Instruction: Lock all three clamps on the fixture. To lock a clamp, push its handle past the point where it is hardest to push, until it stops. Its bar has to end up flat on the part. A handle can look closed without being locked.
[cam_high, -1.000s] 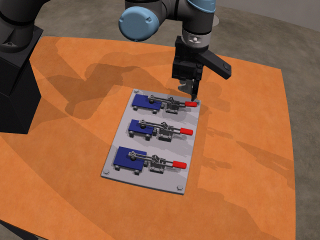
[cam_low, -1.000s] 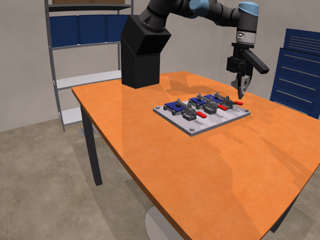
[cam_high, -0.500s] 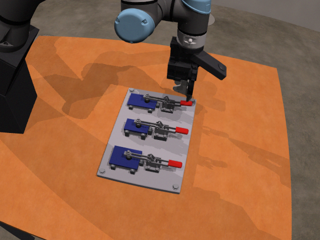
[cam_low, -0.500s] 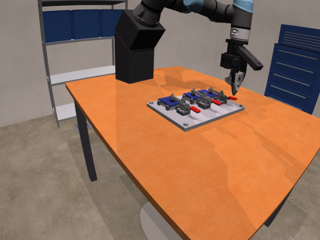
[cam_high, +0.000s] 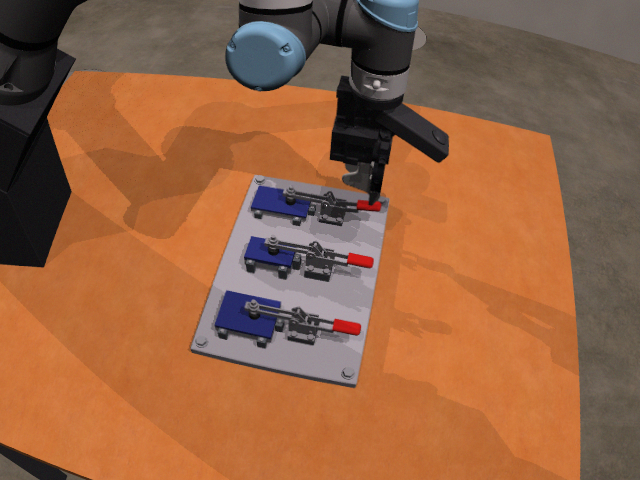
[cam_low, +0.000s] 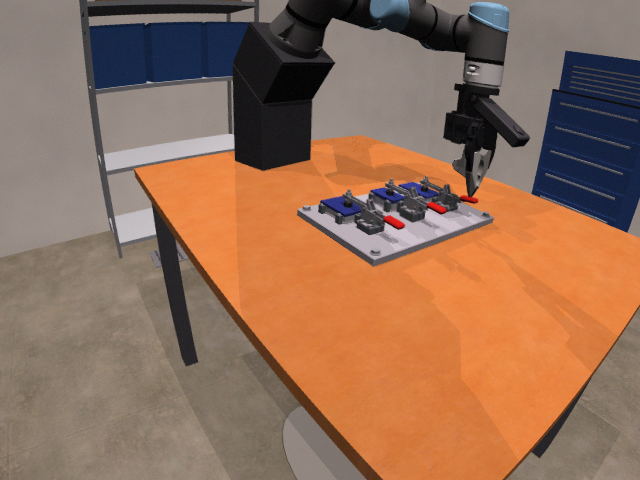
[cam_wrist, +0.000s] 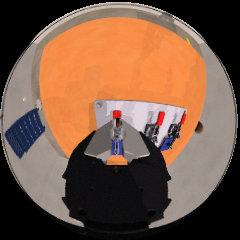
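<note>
Behind orange table (cam_low: 320, 320): shelf rack (cam_low: 93, 103), blue cabinet (cam_low: 584, 155).

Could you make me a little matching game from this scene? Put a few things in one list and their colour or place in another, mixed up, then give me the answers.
Things:
1. Clamp handle grips
2. Parts under the clamp bars
3. Fixture plate
4. Gripper

Descriptions:
A. Grey, with a bolt at each corner
B. Shut, its tips down at the grip of the far clamp
C. Red
D. Blue, flat

Pairs: 1-C, 2-D, 3-A, 4-B
</note>
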